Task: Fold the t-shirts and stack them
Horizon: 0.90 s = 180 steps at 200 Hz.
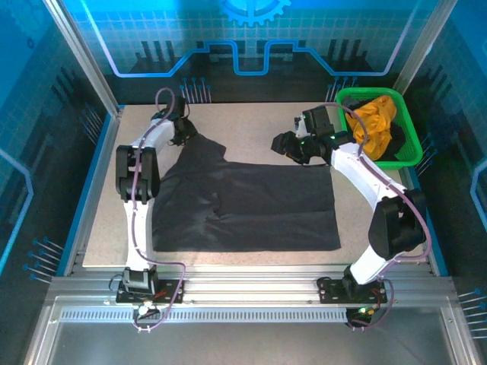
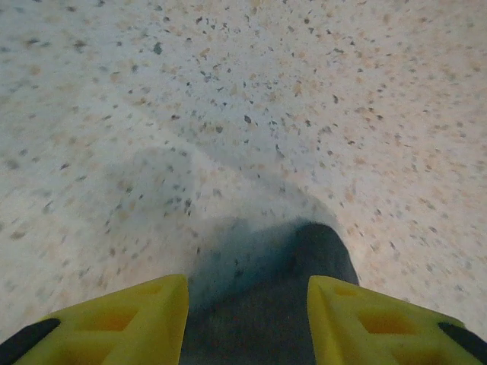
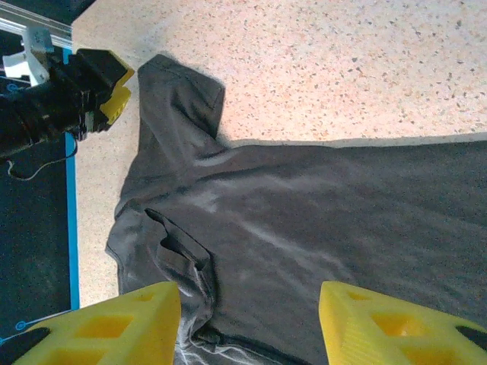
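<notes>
at the table's far left corner i see my left gripper (image 2: pixel 245 308) released over a sleeve of the black t-shirt (image 1: pixel 251 205); right gripper (image 3: pixel 249 308) hangs unclenched above it.

Both arms extended to the far side of the shirt (image 1: pixel 251 205), jaws parted.
Left arm (image 1: pixel 135 182) stretches to the shirt's far-left sleeve tip, wrist pitched down, left jaws low and apart on either side of the tip. Right arm (image 1: pixel 365 175) bends inward, right jaws just beyond the shirt's far edge, raised, apart and empty.
</notes>
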Available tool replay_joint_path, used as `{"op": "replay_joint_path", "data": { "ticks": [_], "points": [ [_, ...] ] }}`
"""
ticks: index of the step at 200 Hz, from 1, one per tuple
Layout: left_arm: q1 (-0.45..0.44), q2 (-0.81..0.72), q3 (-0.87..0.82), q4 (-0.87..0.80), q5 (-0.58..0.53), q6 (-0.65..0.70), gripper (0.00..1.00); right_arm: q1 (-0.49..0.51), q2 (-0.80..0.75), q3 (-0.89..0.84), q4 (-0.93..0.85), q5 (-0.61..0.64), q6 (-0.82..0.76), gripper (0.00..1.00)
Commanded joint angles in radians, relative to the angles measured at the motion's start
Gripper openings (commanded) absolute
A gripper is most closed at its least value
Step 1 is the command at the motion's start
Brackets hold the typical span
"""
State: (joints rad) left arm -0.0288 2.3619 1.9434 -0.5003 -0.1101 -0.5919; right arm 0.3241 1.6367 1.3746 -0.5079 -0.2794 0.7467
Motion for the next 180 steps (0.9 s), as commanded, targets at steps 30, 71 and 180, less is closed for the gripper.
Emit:
{"op": "replay_joint_path", "data": {
  "ticks": [30, 71, 180],
  "points": [
    [0.0, 0.07, 0.042, 0.083, 0.045, 0.027, 0.49, -0.016, -0.045, -0.065, -0.031, 0.025, 0.017, 0.52],
    [-0.013, 0.078, -0.001, 0.105, 0.135, 0.014, 0.43, -0.018, 0.01, -0.015, -0.18, 0.193, 0.014, 0.51],
    [-0.031, 0.035, 0.026, 0.064, 0.102, 0.046, 0.62, -0.094, 0.333, 0.22, -0.328, 0.516, -0.004, 0.51]
  ]
}}
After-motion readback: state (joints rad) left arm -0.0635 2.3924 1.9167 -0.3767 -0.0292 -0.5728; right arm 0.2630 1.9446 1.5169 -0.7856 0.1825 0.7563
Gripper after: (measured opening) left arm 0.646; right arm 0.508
